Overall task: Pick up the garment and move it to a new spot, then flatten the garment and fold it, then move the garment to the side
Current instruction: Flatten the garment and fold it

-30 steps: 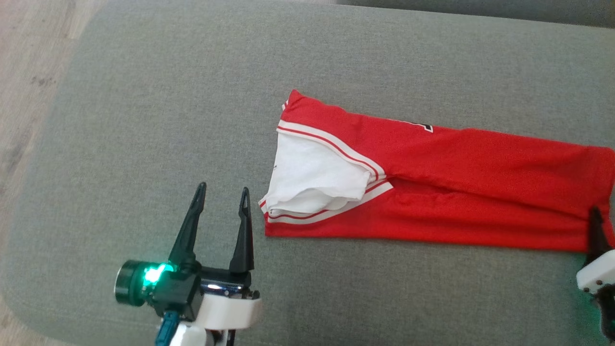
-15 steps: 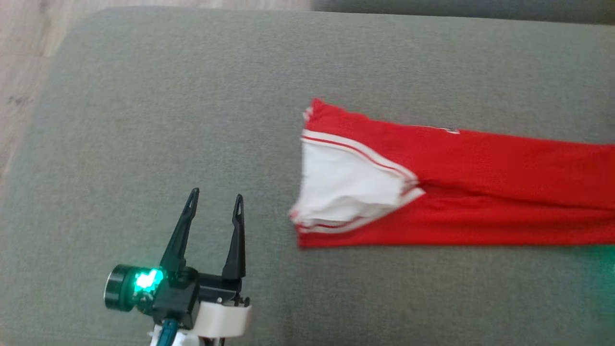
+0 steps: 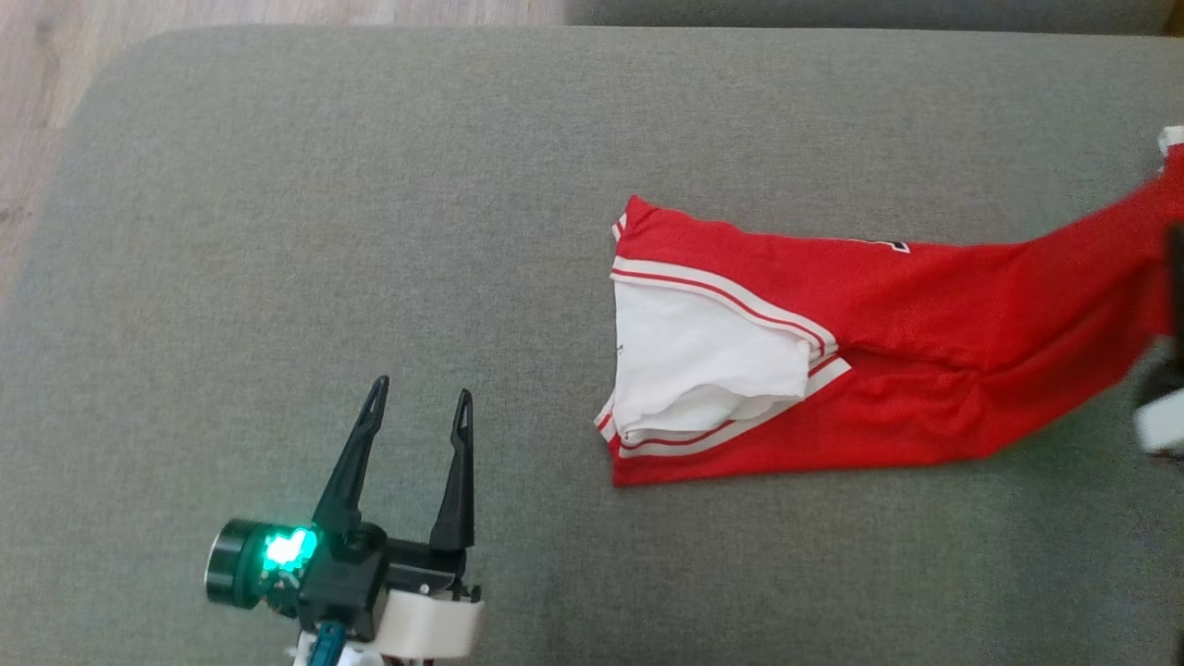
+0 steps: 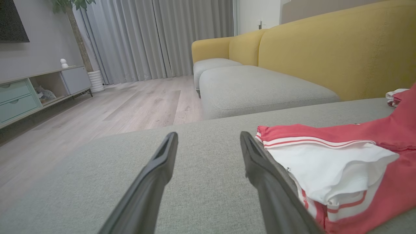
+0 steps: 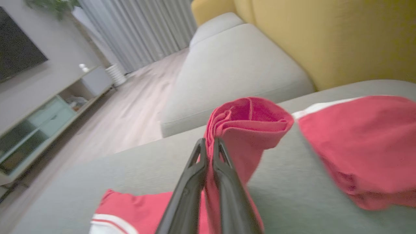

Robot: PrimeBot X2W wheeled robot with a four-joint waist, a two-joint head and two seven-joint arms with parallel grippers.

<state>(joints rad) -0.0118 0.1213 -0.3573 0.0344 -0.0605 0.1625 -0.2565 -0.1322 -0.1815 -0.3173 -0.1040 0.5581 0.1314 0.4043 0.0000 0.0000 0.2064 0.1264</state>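
My right gripper (image 5: 209,141) pinches the red garment (image 3: 925,305) at its 3 o'clock end, raised off the grey cushion (image 3: 324,185), probably for folding it over. My left gripper (image 3: 421,388) waits wide and empty at 7 o'clock, near the collar end.

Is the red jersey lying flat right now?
No. The red jersey is partly lifted: the right gripper is shut on one end, the rest lies on the cushion.

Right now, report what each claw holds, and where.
Right claw: shut on the red garment, at its bunched right end. Left claw: open, holding nothing.
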